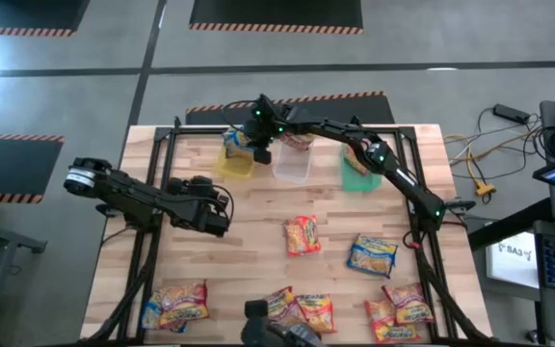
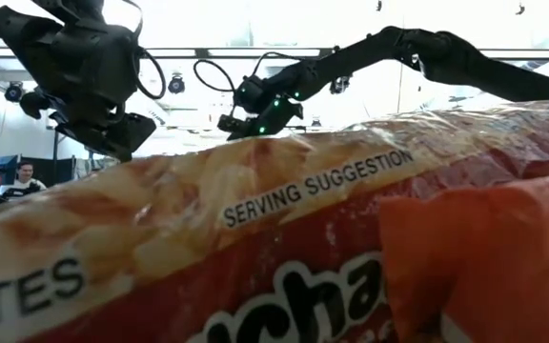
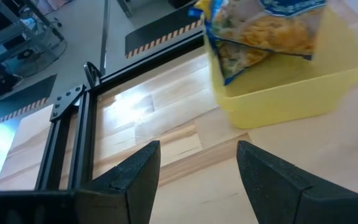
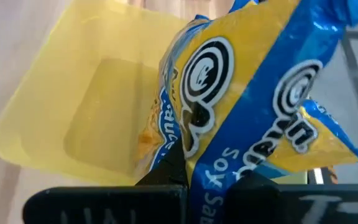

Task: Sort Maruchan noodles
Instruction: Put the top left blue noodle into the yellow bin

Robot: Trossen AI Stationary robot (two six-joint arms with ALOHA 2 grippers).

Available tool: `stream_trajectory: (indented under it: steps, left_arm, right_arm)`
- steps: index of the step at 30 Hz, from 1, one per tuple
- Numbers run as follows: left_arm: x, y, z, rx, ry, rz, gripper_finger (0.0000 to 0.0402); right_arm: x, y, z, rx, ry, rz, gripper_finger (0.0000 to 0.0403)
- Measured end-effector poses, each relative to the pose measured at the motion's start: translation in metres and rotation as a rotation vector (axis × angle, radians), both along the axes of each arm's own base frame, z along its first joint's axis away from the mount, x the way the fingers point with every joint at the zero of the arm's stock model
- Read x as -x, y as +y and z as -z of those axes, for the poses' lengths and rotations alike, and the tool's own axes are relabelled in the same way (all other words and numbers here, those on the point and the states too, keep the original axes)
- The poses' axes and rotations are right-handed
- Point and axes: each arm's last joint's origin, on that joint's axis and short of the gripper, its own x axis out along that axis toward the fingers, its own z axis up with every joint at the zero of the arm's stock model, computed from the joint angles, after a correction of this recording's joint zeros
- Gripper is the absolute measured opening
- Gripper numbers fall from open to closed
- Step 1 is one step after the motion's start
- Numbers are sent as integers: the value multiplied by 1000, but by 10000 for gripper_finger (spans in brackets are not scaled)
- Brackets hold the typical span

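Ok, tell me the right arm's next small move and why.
Probably open the right end effector and drop the blue-and-yellow packet. It is shut on that packet directly above the yellow bin, which already leans another blue-and-yellow packet on its wall, so release looks like the remaining step.

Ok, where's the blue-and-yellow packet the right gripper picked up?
The blue-and-yellow packet is pinched in the right gripper at the table's far edge, hanging over the yellow bin, just left of the clear bin.
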Motion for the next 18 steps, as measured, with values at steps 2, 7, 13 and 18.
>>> stream_trajectory:
  steps: [2,7,13,18]
  left_arm:
    - [1,0,-2,0,-10,1,196]
    - [2,0,-4,1,-15,2,196]
    - [2,0,-4,0,-12,3,196]
    - [2,0,-4,-1,-12,4,196]
  right_arm:
    - [2,1,-7,0,-2,2,8]
    - [4,2,-21,10,-38,9,9]
    - [7,7,-15,42,38,-72,9]
    - [6,10,-15,74,39,-111,9]
